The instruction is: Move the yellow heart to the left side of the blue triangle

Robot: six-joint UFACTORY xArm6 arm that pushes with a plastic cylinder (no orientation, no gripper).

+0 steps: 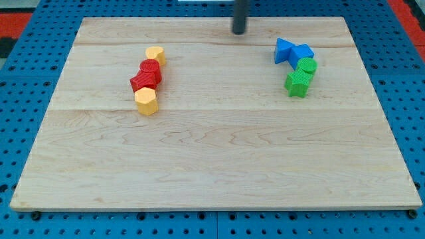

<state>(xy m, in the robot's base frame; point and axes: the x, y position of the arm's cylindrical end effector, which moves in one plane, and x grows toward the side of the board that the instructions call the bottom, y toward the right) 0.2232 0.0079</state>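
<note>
Camera view: my tip (239,31) stands at the board's top edge, touching nothing; there is no pincer, so no state to tell. The yellow heart (155,55) lies below-left of it, just behind a red block (150,69). The blue triangle (284,50) lies below-right. Recommended: approach the heart from its left, then push rightward, stopping short of the triangle.

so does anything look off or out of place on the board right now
Nothing stands out. Yellow and red blocks cluster at the view's left, blue and green blocks at its right, all resting flat; my tip touches none.
</note>
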